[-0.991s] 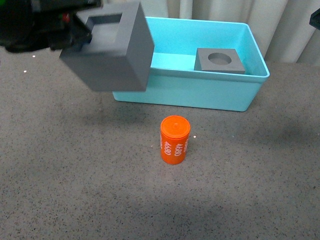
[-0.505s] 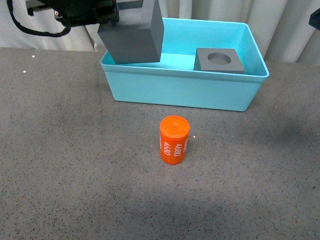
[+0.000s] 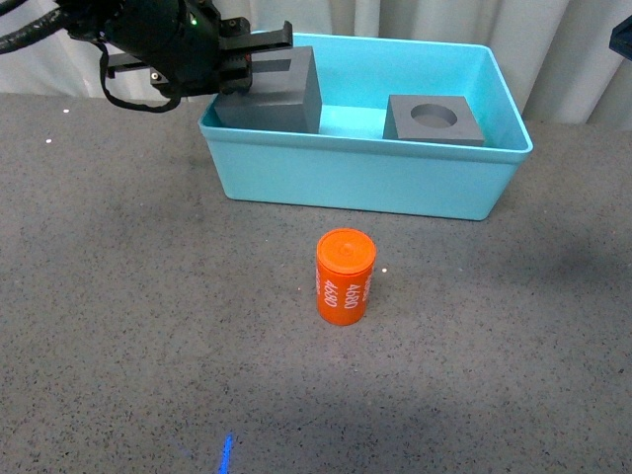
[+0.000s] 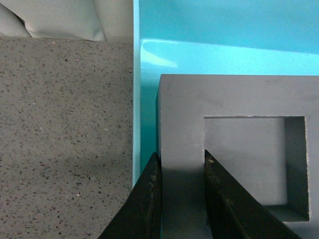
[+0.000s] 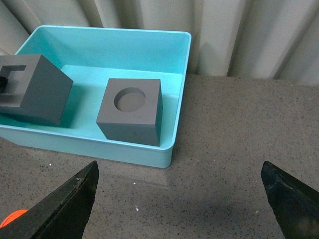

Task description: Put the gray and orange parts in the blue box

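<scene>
My left gripper (image 3: 242,69) is shut on the gray cube with the square recess (image 3: 281,94), holding it low inside the left end of the blue box (image 3: 365,183). In the left wrist view the left gripper (image 4: 180,157) pinches one wall of that cube (image 4: 239,99), one finger outside and one in the recess. The gray cube with the round recess (image 3: 434,118) rests in the box's right half. The orange cylinder (image 3: 345,276) stands upright on the table in front of the box. My right gripper (image 5: 179,172) is open over bare table beside the box (image 5: 169,149), nothing between its fingers.
The dark speckled tabletop (image 3: 148,326) spreads in front of and around the box. Pale curtains (image 3: 395,20) hang right behind the box. A dark piece of hardware (image 3: 622,35) shows at the far right edge.
My left gripper has carried the square-recess cube from above the table's left front, back over the box rim, and lowered it into the box's left end. The cylinder and the other cube have not moved.
</scene>
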Available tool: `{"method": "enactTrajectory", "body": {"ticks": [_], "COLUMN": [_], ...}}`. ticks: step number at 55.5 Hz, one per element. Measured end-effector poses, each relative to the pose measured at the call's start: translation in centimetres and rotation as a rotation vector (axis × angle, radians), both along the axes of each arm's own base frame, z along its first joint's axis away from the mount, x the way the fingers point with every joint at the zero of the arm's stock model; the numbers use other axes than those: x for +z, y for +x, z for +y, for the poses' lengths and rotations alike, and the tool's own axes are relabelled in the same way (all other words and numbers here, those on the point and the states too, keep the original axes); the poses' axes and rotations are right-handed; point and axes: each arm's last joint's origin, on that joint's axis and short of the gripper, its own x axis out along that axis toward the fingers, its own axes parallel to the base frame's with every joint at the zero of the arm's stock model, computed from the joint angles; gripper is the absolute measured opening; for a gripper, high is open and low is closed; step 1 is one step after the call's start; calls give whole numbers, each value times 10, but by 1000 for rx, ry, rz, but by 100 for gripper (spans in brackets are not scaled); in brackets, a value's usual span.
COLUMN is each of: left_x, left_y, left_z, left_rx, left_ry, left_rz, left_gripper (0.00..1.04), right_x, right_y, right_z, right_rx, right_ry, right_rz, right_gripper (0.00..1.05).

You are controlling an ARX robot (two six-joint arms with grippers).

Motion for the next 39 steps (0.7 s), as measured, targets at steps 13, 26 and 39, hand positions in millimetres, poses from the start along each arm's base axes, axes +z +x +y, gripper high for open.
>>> {"method": "enactTrajectory", "body": {"ticks": [13, 26, 39], "left_x": [-11, -19, -18], "left_y": [4, 6, 6], "left_z": [-13, -19, -19], "left_rx": [-15, -8, -4], "left_ry": [18, 50, 53], "left_rz": [33, 41, 36], "left_gripper": [18, 18, 37], "right_x": [0, 0, 0], "right_y": [0, 0, 0], "right_z": [0, 0, 0], "right_rx": [-1, -1, -1], "right_ry": [0, 0, 0], "right_rz": [0, 0, 0], "right_gripper": [95, 95, 95]}}
